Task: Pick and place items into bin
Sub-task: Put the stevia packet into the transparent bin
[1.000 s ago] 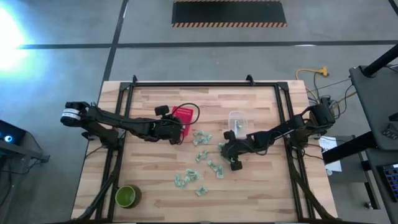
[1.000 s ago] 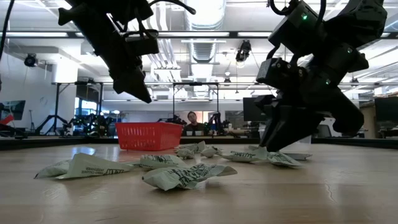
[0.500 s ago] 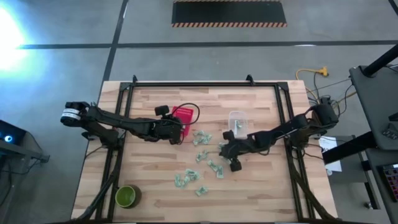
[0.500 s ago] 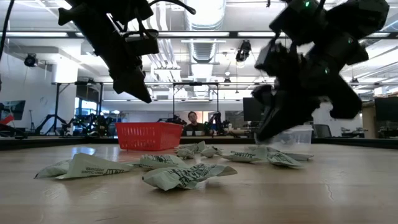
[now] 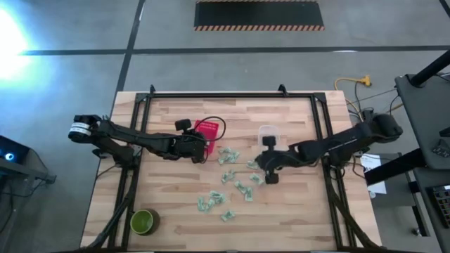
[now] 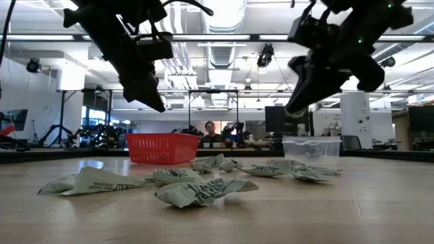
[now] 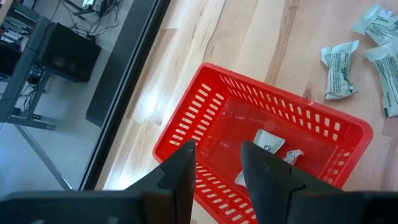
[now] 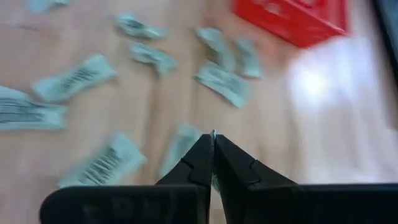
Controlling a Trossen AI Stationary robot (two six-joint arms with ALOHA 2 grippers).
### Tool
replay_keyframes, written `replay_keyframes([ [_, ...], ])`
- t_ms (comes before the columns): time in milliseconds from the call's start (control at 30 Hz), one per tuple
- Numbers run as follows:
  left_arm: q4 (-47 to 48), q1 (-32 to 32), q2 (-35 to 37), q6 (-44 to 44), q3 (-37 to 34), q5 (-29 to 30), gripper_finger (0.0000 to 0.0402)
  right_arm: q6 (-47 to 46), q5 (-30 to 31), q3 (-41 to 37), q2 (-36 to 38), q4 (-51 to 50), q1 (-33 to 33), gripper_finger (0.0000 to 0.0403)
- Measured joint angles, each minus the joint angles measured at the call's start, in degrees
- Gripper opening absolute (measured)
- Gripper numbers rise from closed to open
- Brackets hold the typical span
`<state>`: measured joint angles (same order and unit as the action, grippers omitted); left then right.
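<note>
High view: small pale green-and-white packets (image 5: 226, 156) lie loose across the middle of the wooden table (image 5: 169, 211), some near the red basket (image 5: 205, 131) and others scattered toward the front edge. Each packet is a flat, crumpled sachet, pale green with a white panel and dark print, much smaller than the basket. From table height they look wrinkled and puffed, lying flat on the boards with their ends curled up.

The left claw (image 7: 214, 168) hangs over the red basket, fingers (image 7: 179, 169) parted with nothing between them. Two or three packets already lie on the basket's slotted floor, seen through the gap from the left wrist view.

The right claw (image 5: 266, 169) is lifted off the table at the right edge of the packet cluster, just in front of a clear plastic tub (image 5: 268, 133). Its fingers (image 8: 200, 163) are pressed together to a point. A sliver of pale material shows at the very tip, but I cannot tell whether a packet is pinched there. Below it on the table lie several more packets, with the basket beyond them.

A round green bowl (image 5: 143, 222) sits at the table's front left corner, well apart from everything else. In the low view a person (image 6: 209, 132) is visible far behind the basket.
</note>
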<state>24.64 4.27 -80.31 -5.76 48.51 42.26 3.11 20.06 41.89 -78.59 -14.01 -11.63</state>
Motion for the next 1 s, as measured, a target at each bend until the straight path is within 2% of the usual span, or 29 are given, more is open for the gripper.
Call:
replay_keyframes([
  [233,-0.10,0.00,0.00,0.02,-0.02,-0.02,0.0112,-4.56,8.48,-1.37,8.40,-8.79,4.38,0.0009],
  [433,-0.13,0.00,0.00,0.01,-0.02,-0.02,0.0112,-5.75,8.41,-3.82,11.00,-6.84,9.64,0.0009],
  [833,-0.12,-0.02,0.00,0.02,-0.02,-0.02,0.0112,-8.34,7.79,-7.58,8.12,-1.47,15.32,0.0009],
  [1000,-0.18,-0.02,0.00,0.01,-0.02,-0.02,0.0112,-8.76,6.48,-8.48,7.56,-1.73,16.31,0.0032],
])
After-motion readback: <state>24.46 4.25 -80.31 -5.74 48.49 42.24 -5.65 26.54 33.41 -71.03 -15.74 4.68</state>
